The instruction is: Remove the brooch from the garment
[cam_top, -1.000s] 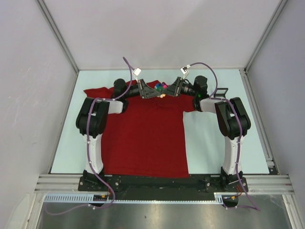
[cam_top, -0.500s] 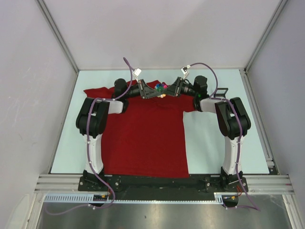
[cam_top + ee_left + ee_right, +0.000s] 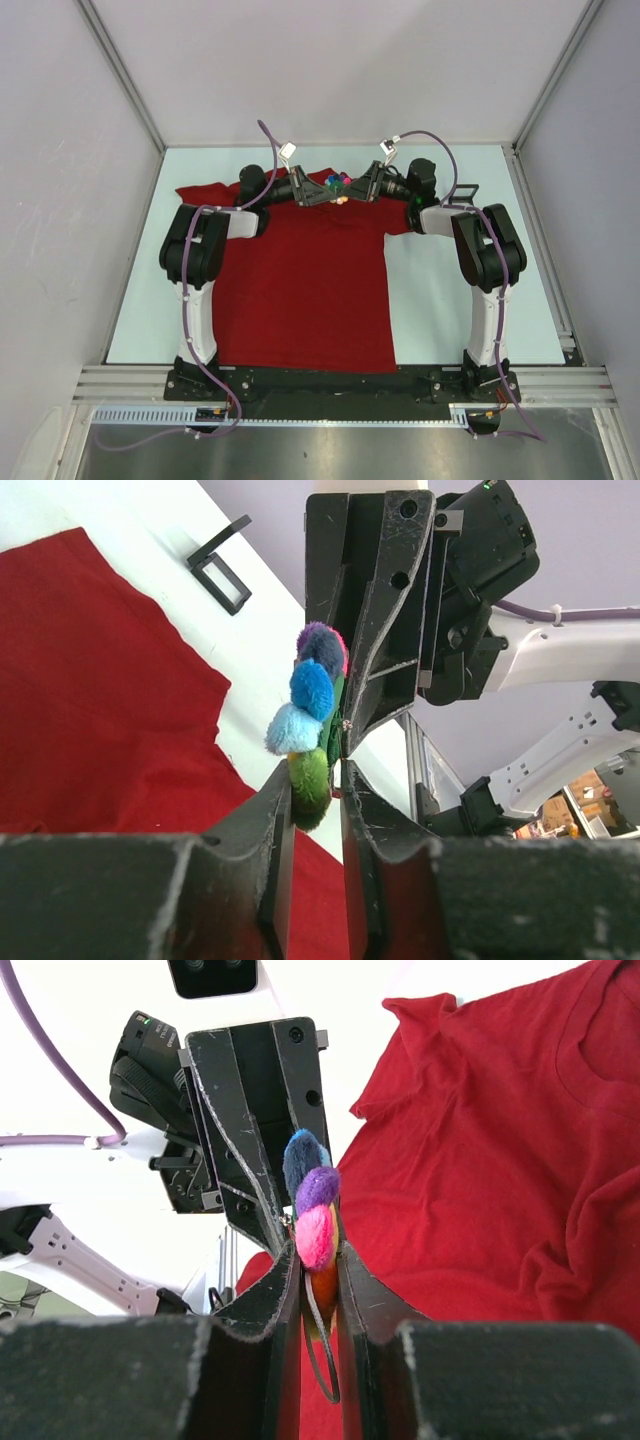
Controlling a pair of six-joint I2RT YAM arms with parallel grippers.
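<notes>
The brooch (image 3: 338, 185), a cluster of coloured pom-pom beads, hangs between both grippers over the neck end of the dark-red garment (image 3: 300, 290). My left gripper (image 3: 326, 194) is shut on its green bead end; in the left wrist view the brooch (image 3: 312, 695) sits in the left gripper (image 3: 315, 775), with the right gripper (image 3: 375, 630) opposite. My right gripper (image 3: 349, 190) is shut on the orange and pink end; in the right wrist view the brooch (image 3: 315, 1220) and a thin dark loop sit in the right gripper (image 3: 318, 1260). The garment (image 3: 500, 1160) lies flat below.
A small black bracket (image 3: 462, 193) lies on the pale table right of the shirt; it also shows in the left wrist view (image 3: 222, 575). Metal frame posts and grey walls stand round the table (image 3: 450, 300). Both arms reach to the far middle.
</notes>
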